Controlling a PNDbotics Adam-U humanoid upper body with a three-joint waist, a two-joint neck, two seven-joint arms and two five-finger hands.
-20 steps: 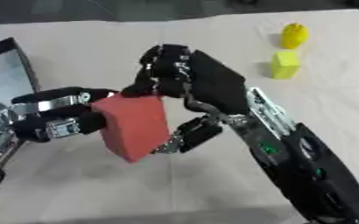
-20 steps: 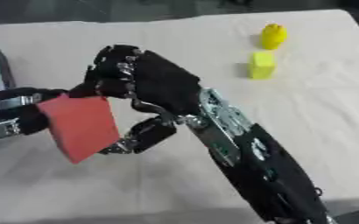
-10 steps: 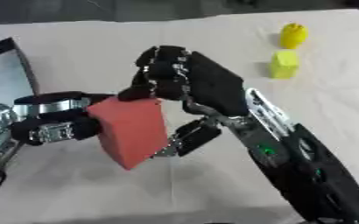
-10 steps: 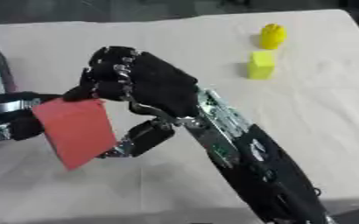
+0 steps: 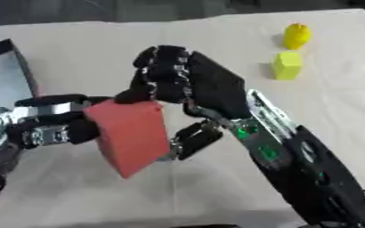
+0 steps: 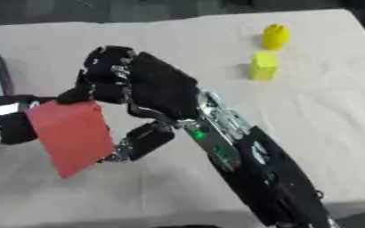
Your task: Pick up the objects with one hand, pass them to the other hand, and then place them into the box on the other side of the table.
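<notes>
While held aloft between right hand (image 5: 193, 84) and left hand (image 5: 49, 122), both sets of fingers grasping: red block (image 5: 129, 136) apparently rigid, light, flat-faced; best gripped across opposite faces.

Red block (image 5: 131, 136) tilted, held off the bench betw. both hands at 9 o'clock, yellow block (image 5: 287, 65) upright on bench at 1 o'clock, rounded yellow obj. (image 5: 296, 35) just beyond it, box (image 5: 18, 67) edge at 10 o'clock

block (image 5: 129, 136) between left robot hand (image 5: 49, 125) and right robot hand (image 5: 182, 87) | box (image 5: 6, 80) far left | two small objects (image 5: 287, 65) far right, close together
</notes>
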